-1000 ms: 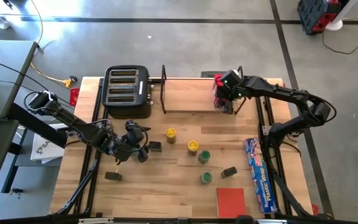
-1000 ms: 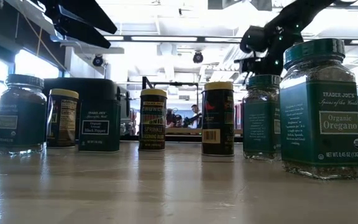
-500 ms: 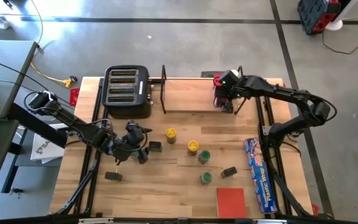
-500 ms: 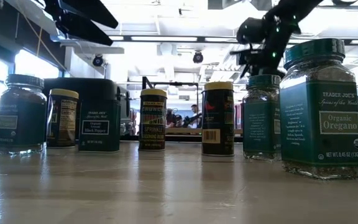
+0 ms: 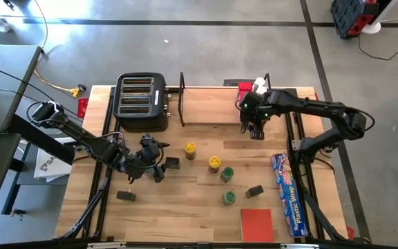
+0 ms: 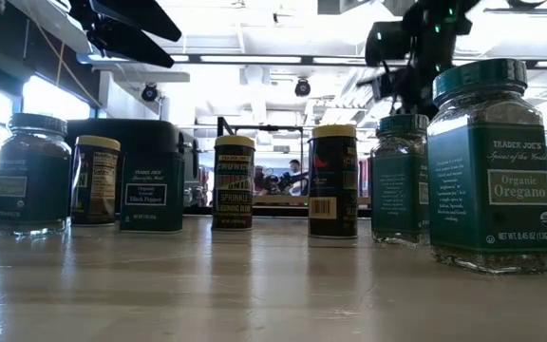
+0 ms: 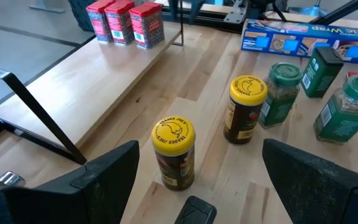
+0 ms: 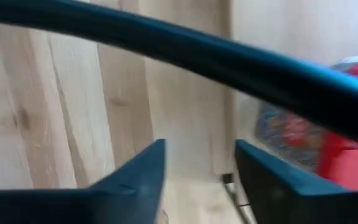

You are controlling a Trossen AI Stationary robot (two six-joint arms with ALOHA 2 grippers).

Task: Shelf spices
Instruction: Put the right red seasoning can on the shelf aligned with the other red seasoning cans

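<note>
This is a robotics lab or workshop, not a home kitchen. The wooden table stands on a bare grey concrete floor marked with dark tape lines, and loose cables with a yellow plug trail across it. A grey workbench sits beside the table. The low view looks into a large open room with rows of bright ceiling lights and a ceiling-mounted camera, with equipment clutter behind.
</note>
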